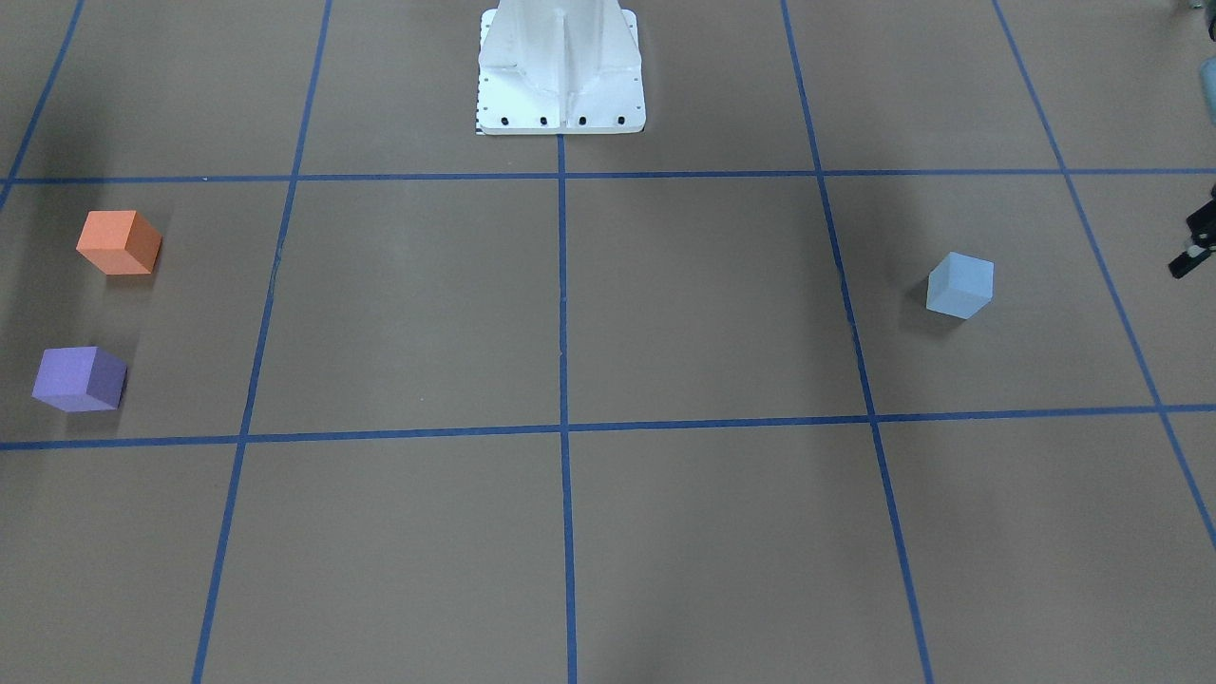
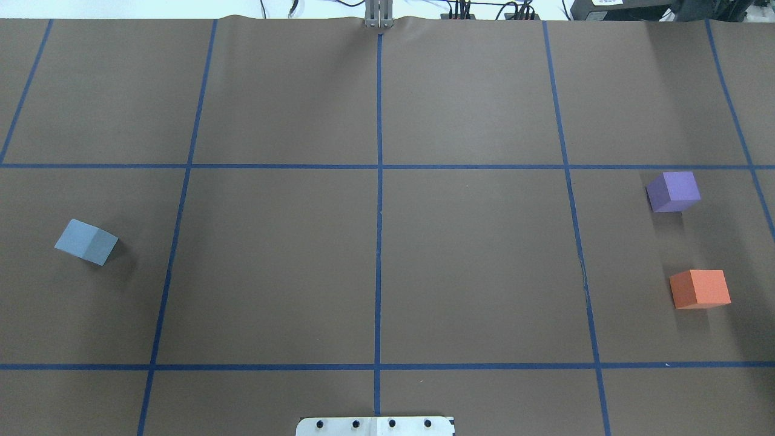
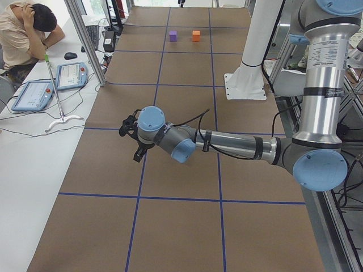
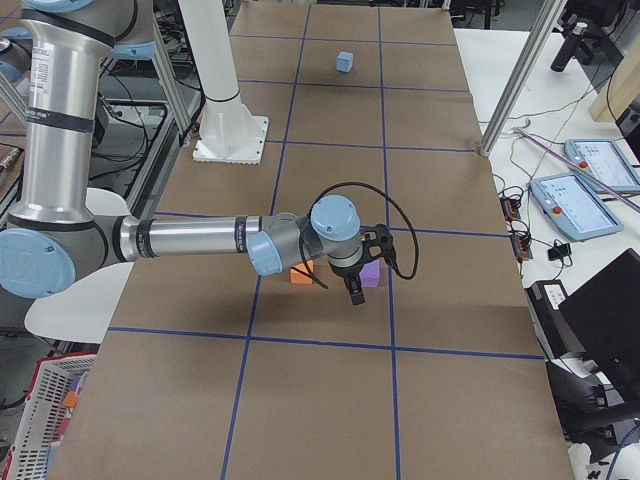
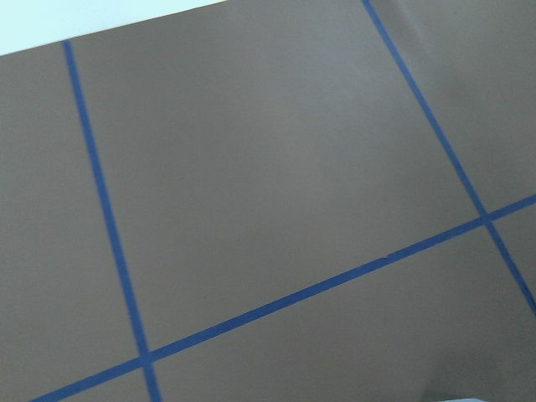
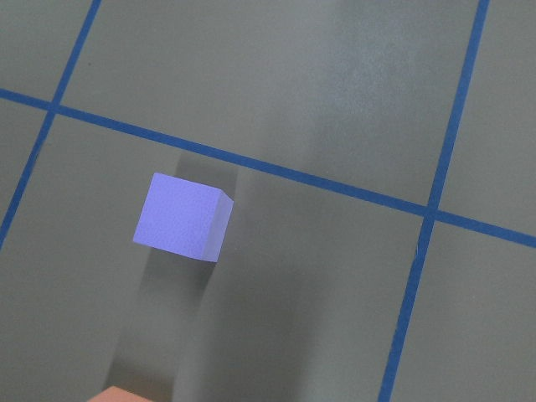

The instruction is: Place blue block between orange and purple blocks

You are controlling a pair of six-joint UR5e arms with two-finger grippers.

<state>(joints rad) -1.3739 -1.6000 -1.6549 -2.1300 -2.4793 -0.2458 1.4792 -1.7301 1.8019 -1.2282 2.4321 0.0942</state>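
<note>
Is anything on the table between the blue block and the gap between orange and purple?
Nothing visible stands between the light blue cube and the gap separating the orange cube from the purple cube.

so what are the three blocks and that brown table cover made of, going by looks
Blue block, orange block, purple block: probably foam, possibly painted wood. The faces are matte and evenly coloured, with no shine or grain and clean edges.
Table cover: looks like brown kraft paper, matte, with a slightly wavy far edge.
Grid lines: thin blue strips, likely painter's tape.
</note>
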